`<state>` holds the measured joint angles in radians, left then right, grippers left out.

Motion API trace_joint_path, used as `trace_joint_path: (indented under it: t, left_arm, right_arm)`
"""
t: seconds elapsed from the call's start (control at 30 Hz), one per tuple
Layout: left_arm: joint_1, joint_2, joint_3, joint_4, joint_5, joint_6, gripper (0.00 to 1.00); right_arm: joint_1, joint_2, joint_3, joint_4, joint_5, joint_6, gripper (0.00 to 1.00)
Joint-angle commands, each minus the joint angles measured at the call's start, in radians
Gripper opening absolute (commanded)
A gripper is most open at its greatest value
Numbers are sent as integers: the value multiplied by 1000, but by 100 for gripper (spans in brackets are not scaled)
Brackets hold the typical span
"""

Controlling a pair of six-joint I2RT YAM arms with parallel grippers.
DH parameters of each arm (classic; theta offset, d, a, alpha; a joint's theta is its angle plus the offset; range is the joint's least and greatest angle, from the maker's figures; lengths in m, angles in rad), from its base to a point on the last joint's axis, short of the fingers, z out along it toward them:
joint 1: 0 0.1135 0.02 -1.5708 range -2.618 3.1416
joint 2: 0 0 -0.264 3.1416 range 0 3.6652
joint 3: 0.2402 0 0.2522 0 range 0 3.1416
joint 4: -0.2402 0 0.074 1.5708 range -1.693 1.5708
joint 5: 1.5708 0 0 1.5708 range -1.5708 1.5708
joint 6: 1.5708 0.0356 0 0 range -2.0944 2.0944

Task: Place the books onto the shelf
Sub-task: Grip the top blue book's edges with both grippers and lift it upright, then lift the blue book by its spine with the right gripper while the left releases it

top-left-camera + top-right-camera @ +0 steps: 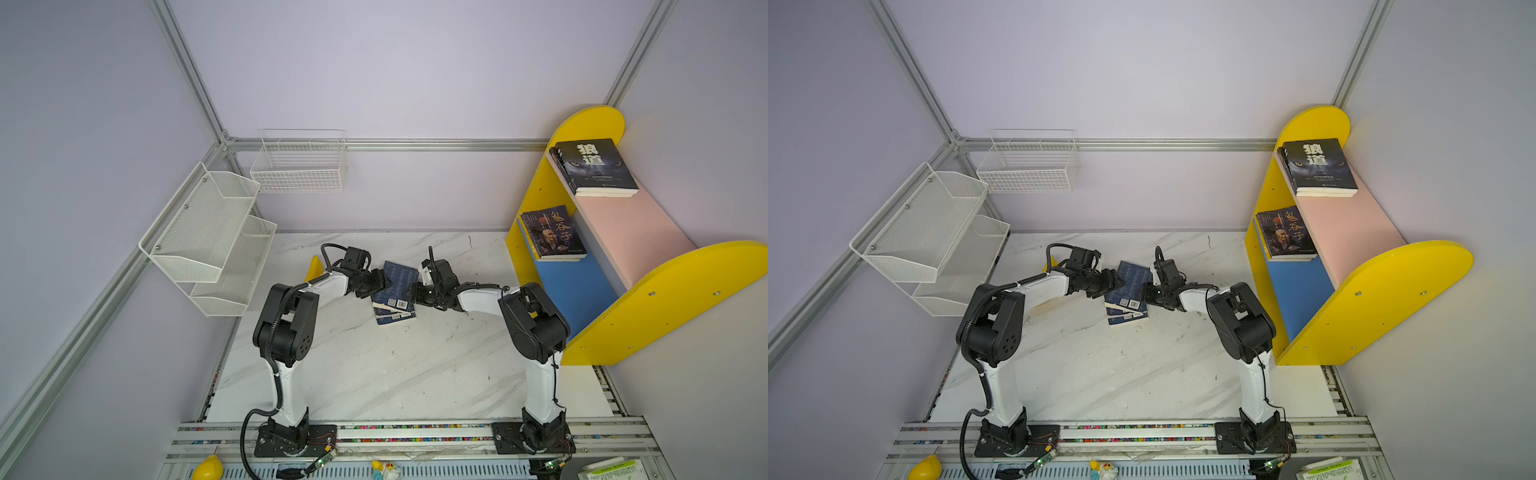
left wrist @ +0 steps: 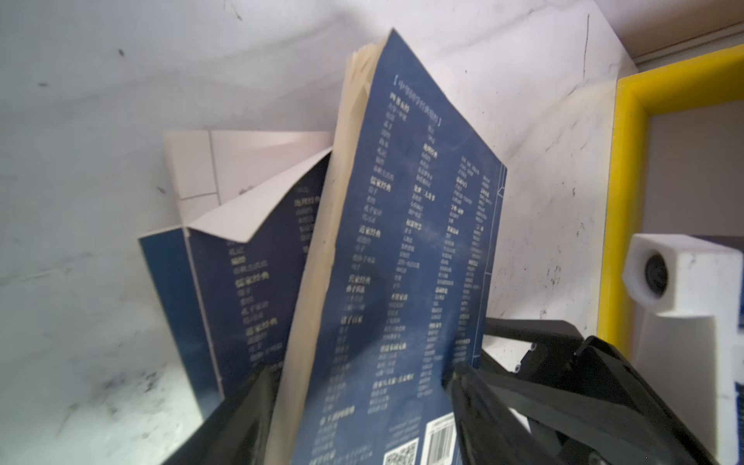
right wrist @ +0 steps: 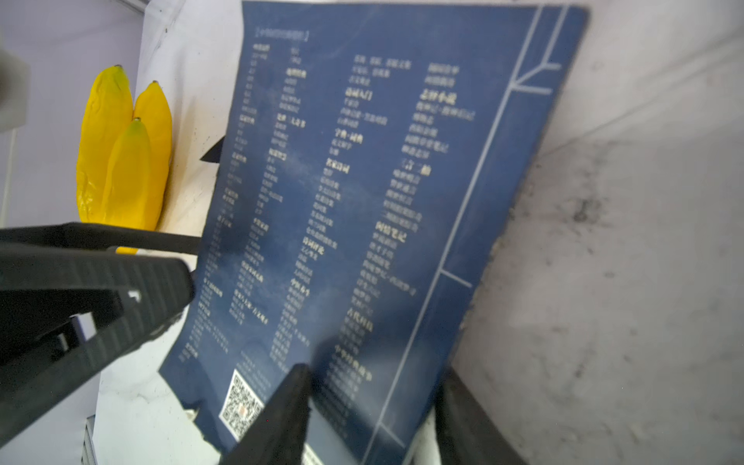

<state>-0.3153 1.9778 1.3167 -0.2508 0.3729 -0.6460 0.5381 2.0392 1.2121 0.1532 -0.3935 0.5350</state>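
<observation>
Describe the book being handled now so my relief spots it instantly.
On the white marble table, find where the left gripper and right gripper nearly meet mid-table. Between them is the upper navy book, back cover up with pale text columns and a barcode. Unlike the lower navy book lying beneath it, this one is tilted up.

The shelf (image 1: pixel 590 124) had yellow sides, a pink upper board (image 1: pixel 623 232), a blue lower board (image 1: pixel 573 291); its pink board's black book (image 1: pixel 594 166) bore white characters; its blue board's dark book (image 1: pixel 552 235), orange ones; left of the shelf, a navy book (image 1: pixel 397 282) carried pale print.
</observation>
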Motion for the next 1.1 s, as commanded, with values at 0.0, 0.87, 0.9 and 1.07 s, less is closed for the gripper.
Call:
trace_joint_path:
  t: [0.0, 0.87, 0.9, 1.07]
  left_arm:
    - [-14, 30, 63, 64, 65, -48, 68]
    - [1, -54, 72, 158, 137, -202, 77]
    - [7, -68, 86, 146, 133, -202, 78]
    - [27, -132, 191, 30, 157, -202, 81]
  right_arm:
    - [-3, -27, -15, 105, -62, 43, 44]
    - [5, -273, 20, 21, 155, 64, 16]
    - [9, -288, 33, -8, 181, 37, 15]
    - [28, -382, 103, -137, 362, -115, 13]
